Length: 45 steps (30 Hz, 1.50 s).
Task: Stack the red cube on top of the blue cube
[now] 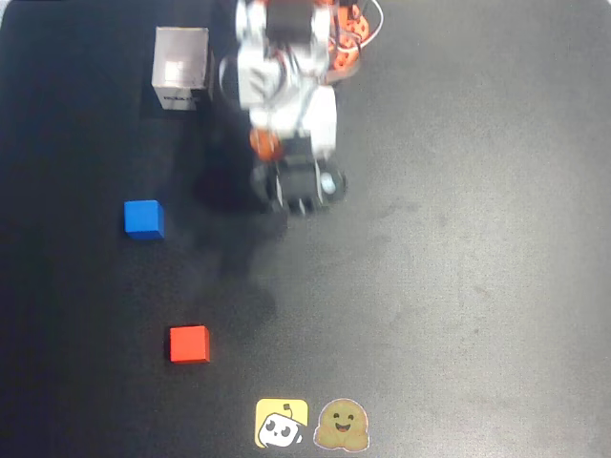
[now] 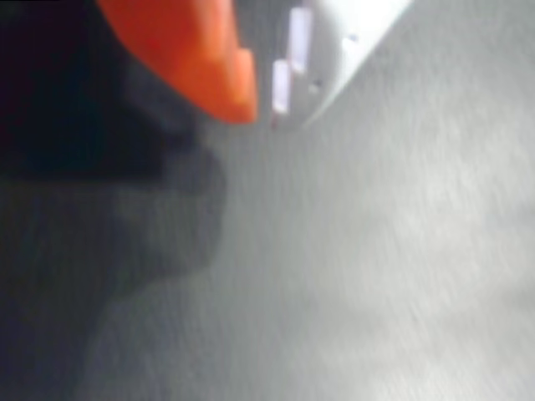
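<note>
Black table (image 1: pixel 477 239): matte red cube (image 1: pixel 190 343), blue cube (image 1: pixel 143 218) apart.

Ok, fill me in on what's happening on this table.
The arm sits folded near the top of the overhead view, and its gripper holds nothing; the fingers look nearly closed in the wrist view. The red cube and the blue cube lie apart on the black table, not yet stacked.

A black surface (image 1: pixel 477 239) is seen from overhead. A blue cube (image 1: pixel 143 218) is set at the left, and a red cube (image 1: pixel 189 343) lies nearer the bottom edge, well apart from it. A white box (image 1: pixel 180 69) stands at the top left. Two stickers (image 1: pixel 311 424) are stuck side by side at the bottom edge.
</note>
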Each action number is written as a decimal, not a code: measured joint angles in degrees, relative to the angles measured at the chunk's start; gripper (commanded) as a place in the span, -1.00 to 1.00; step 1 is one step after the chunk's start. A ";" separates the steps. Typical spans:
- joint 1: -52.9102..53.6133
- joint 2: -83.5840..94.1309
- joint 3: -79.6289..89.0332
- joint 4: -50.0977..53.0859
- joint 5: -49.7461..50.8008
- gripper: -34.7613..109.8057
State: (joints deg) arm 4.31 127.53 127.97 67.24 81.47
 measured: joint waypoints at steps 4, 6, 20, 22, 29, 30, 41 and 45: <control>-0.97 -12.74 -10.72 -0.88 0.44 -0.52; -1.76 -18.81 -16.00 -1.14 0.18 -0.52; -0.35 -47.90 -43.33 -1.14 0.62 -0.52; 0.88 -50.19 -45.70 -1.14 0.62 -0.52; 6.68 -55.20 -49.92 -1.14 -0.09 -0.52; 7.56 -55.90 -50.36 -1.14 -0.70 -0.52; 15.56 -60.82 -53.96 -1.14 -4.31 -0.52; 17.40 -61.00 -54.40 -1.05 -3.87 -0.52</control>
State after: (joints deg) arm 21.71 66.53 73.56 66.18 77.61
